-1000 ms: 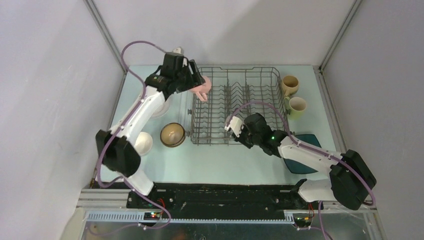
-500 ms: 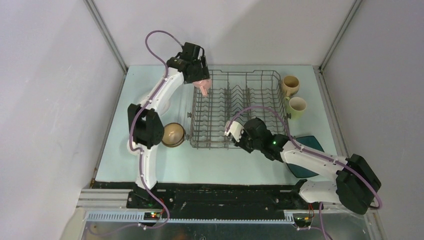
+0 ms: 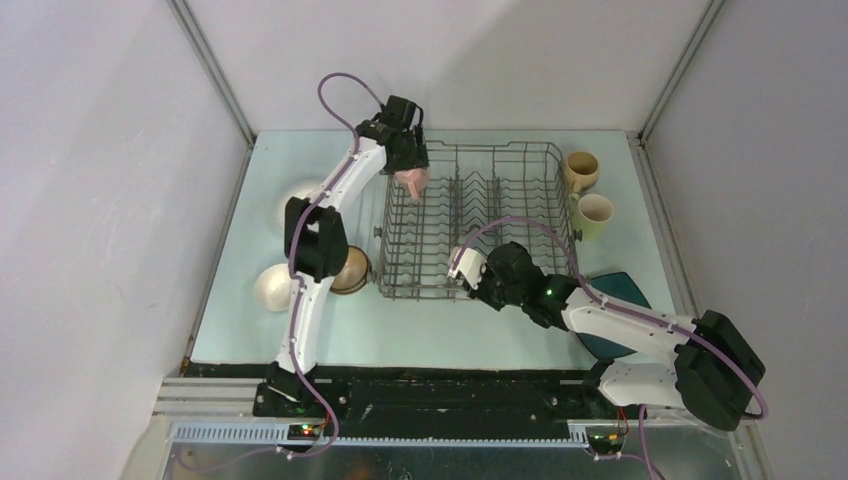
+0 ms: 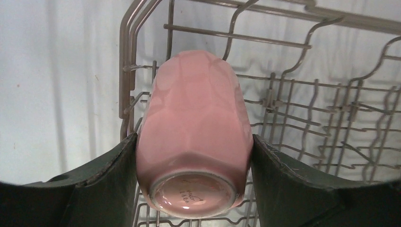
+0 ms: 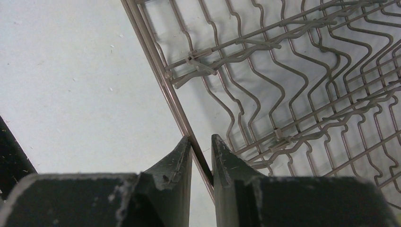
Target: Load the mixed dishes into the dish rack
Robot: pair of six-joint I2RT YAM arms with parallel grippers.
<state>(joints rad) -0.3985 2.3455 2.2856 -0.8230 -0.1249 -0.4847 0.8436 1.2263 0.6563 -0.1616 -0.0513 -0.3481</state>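
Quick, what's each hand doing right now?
Left hand: closed on the pink mug.
Right hand: closed on the dish rack rim wire.

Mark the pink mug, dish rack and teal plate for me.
pink mug [image 4: 191,127]: left wrist view, faceted side wall.
dish rack [image 3: 500,144]: top view, far rim wire.
teal plate [image 3: 618,283]: top view, bare far corner.
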